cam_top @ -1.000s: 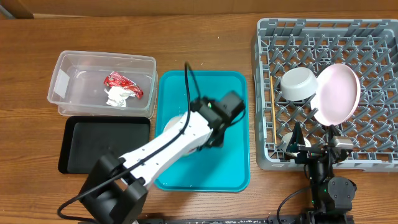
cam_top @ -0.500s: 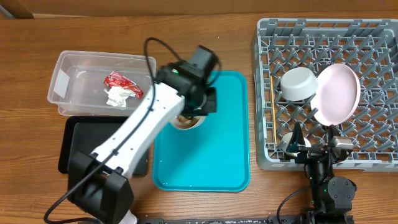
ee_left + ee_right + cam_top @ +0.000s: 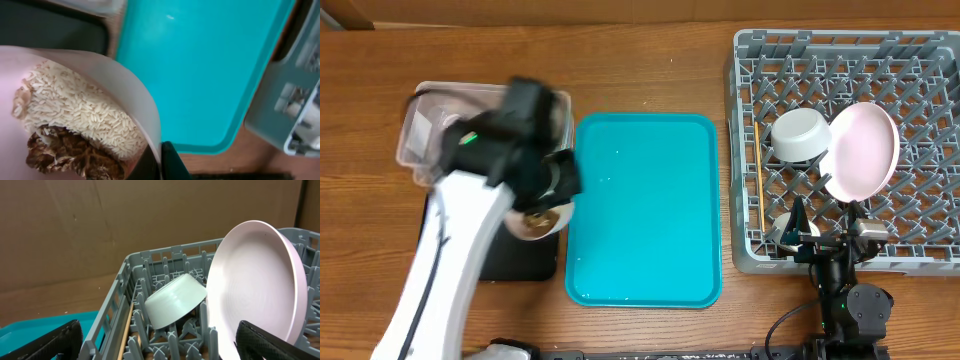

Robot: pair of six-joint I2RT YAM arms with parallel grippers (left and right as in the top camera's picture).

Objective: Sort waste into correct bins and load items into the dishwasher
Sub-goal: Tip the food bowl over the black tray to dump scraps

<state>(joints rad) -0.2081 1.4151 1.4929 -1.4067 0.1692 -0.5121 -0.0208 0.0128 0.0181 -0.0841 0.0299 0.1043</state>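
My left gripper is shut on the rim of a bowl holding white-and-brown rice scraps. It holds the bowl over the right end of the black tray. In the left wrist view the jaws pinch the bowl's wall. My arm hides the contents of the clear tub. The pale pink plate, small white bowl and chopsticks sit in the grey rack. My right gripper is open and empty at the rack's front.
The teal tray lies between the bins and the rack, with nothing on it. In the right wrist view the plate stands upright beside the tipped bowl, and the chopsticks lie along the rack's left wall.
My left gripper has lifted the bowl of rice scraps off the teal tray and carried it left, over the black tray. The right arm has not moved.
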